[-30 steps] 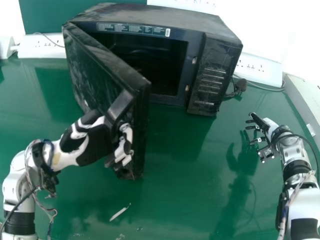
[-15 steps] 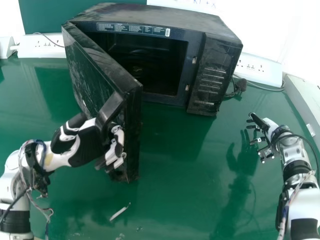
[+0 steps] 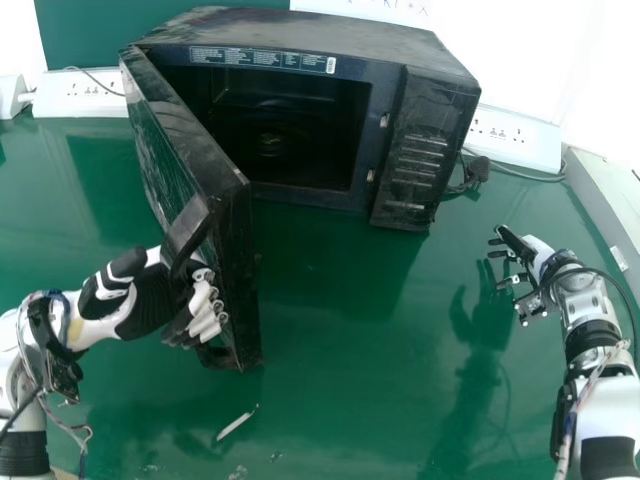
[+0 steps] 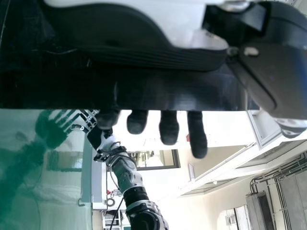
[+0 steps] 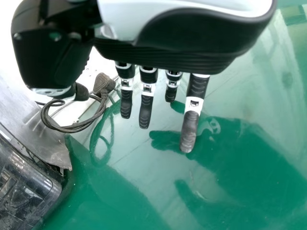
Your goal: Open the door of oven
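If swinging the door (image 3: pixel 188 140) wider, use left hand (image 3: pixel 153 300), nearer, curled round handle (image 3: pixel 187 235). Treat door as upright at 12 o'clock, top edge running 11-to-5; likely pull toward 8, away from oven (image 3: pixel 310 32) at 1.

The green counter (image 3: pixel 340 400) is glossy (it even mirrors dark shapes). White socket strips (image 3: pixel 515 138) lie along its far side, near a brightly lit white wall (image 3: pixel 560 50). The left wrist view shows a dark-framed window (image 4: pixel 156 159), pale room walls (image 4: pixel 206 203) and a bank of pipes (image 4: pixel 284 191).
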